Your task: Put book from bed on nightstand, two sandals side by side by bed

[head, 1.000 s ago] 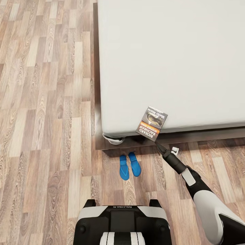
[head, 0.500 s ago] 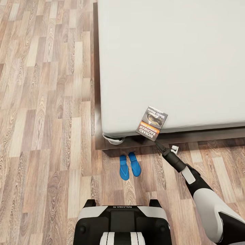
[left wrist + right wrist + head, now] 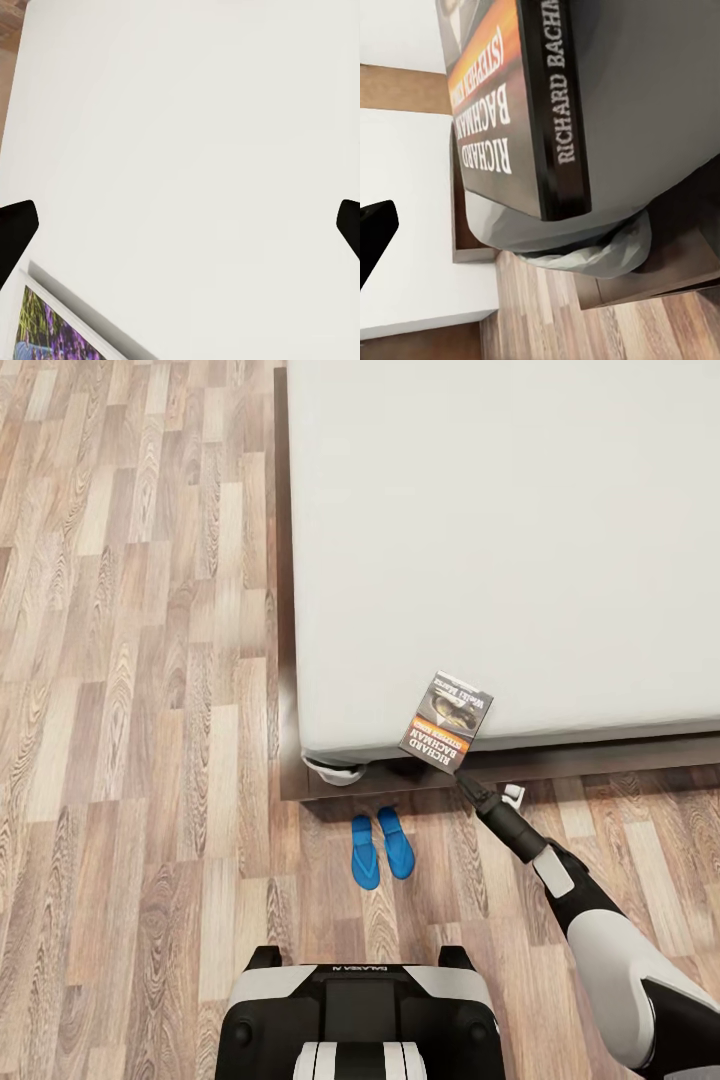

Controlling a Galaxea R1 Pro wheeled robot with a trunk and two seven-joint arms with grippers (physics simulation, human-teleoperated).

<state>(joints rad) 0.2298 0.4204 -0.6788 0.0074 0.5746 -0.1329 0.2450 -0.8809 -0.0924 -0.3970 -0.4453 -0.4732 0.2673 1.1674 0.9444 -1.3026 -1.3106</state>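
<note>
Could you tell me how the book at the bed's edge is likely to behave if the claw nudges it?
The book overhangs the bed edge, so a nudge may tip it off. It looks thick but probably light, and likely slides easily.

I see light-brown plank floor in even light, a white wall, and a framed purple picture on it.

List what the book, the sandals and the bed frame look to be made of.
Book: likely paper with a printed, slightly glossy cover, judging by the photo, lettering and flat spine. Sandals: flat, uniformly bright blue, matte, perhaps foam or rubber. Bed frame: dark brown, apparently wood with a smooth finish; grain hard to tell.
</note>
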